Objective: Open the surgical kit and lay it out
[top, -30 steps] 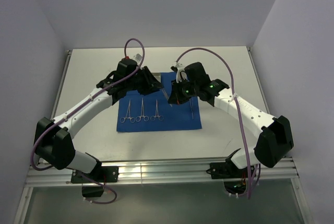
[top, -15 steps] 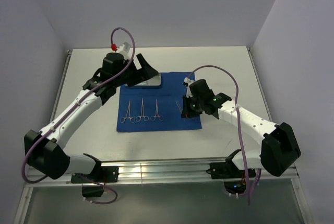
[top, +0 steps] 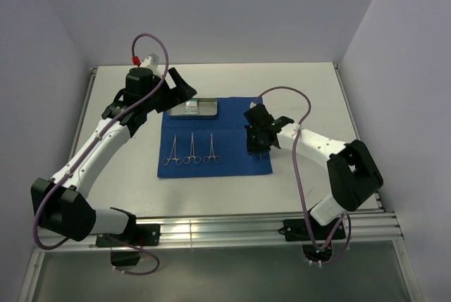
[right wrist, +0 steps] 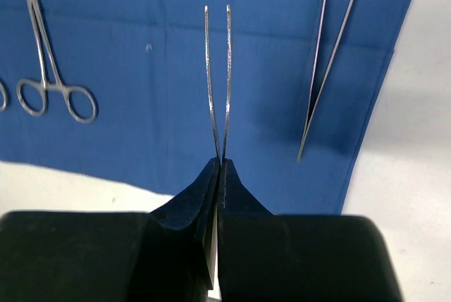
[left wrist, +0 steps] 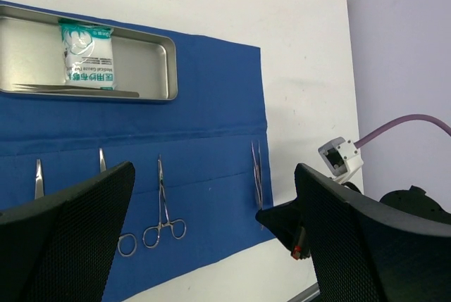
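The royal-blue cloth (top: 229, 165) lies flat on the table. At its far edge sits the steel tray (top: 208, 108), holding a white-green packet (left wrist: 88, 54) and one pair of tweezers (left wrist: 70, 91). Three ring-handled clamps (top: 191, 150) lie in a row on the cloth. My right gripper (top: 256, 148) (right wrist: 220, 165) is shut on a pair of tweezers (right wrist: 218, 80), held low over the cloth's right side. Another pair of tweezers (right wrist: 325, 59) lies just right of them. My left gripper (top: 177, 93) (left wrist: 218, 246) is open and empty, raised beyond the tray's left end.
The white table (top: 296, 91) is bounded by pale lavender walls at the back and sides and a metal rail (top: 211, 231) at the near edge. My right arm's purple cable (top: 296, 105) arcs over the table to the right of the cloth.
My left gripper opened and drew up and back to the left, uncovering the tray. My right gripper carried its tweezers down toward the cloth's right side.
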